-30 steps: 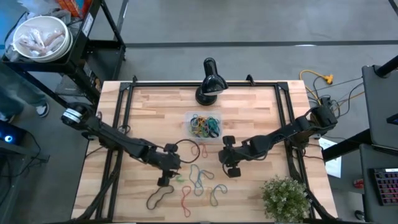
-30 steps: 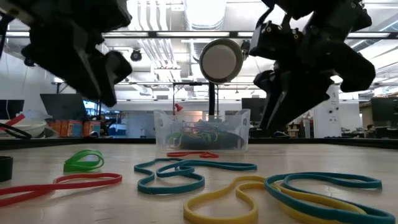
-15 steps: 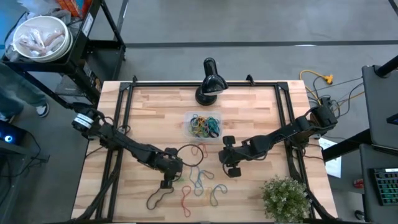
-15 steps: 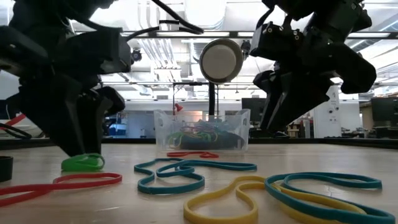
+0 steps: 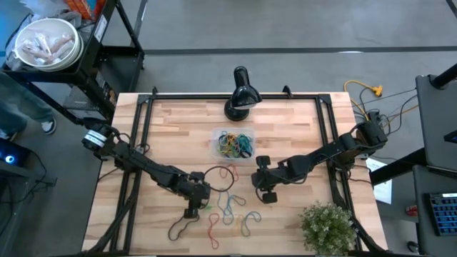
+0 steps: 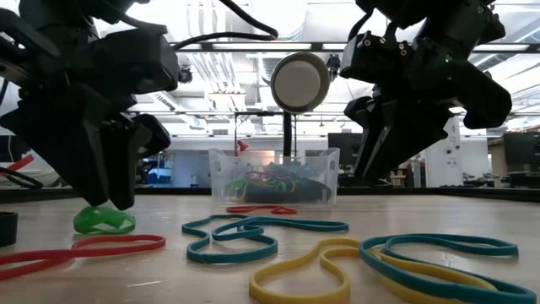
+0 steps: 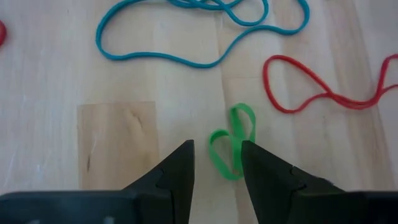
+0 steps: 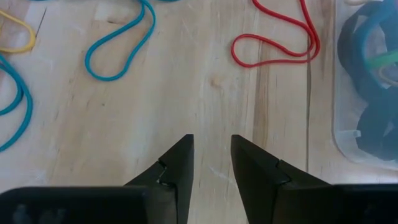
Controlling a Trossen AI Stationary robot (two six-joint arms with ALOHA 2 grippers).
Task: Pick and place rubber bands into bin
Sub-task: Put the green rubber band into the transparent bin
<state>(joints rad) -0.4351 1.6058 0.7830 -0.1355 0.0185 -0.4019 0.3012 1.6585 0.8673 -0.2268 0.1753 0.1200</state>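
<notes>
High view: the bin point(image 5: 234, 143) is sitting at frame centre on the table point(image 5: 171, 125), just below the black lamp point(image 5: 240, 93). It is holding a tangle of rubber bands, yellow, blue, green and dark ones mixed. Loose rubber bands point(image 5: 230, 207) are lying below the bin, toward lower centre; a dark band point(image 5: 183, 227) is stretching diagonally at lower left and a red one point(image 5: 213, 230) is running mostly up-down. The left claw point(image 5: 192, 210) is hanging at lower centre-left by the loose bands. The right claw point(image 5: 267, 195) is hovering right of centre, below the bin. A plant point(image 5: 327, 227) is standing at lower right.

Low view: the bin point(image 6: 274, 176) is showing mid-frame, clear walls, bands piled inside. The left claw point(image 6: 108, 203) is coming down on a green band point(image 6: 103, 221) at left, fingertips on it. A teal band point(image 6: 253, 233) and a yellow one point(image 6: 314, 270) are lying flat, long axes left-right.

Left wrist view: the left claw point(image 7: 217, 152) is standing apart, not clamped, with the green band point(image 7: 232, 140) folded between the tips, long axis running up-down in frame. A blue band point(image 7: 199, 31) is sprawling across the top; a red one point(image 7: 329, 86) is lying at right.

Right wrist view: the right claw point(image 8: 211, 146) is standing apart over bare table, holding nothing. A red band point(image 8: 277, 37) is lying at upper centre, the bin's corner point(image 8: 367, 81) at the right edge with blue bands inside.
</notes>
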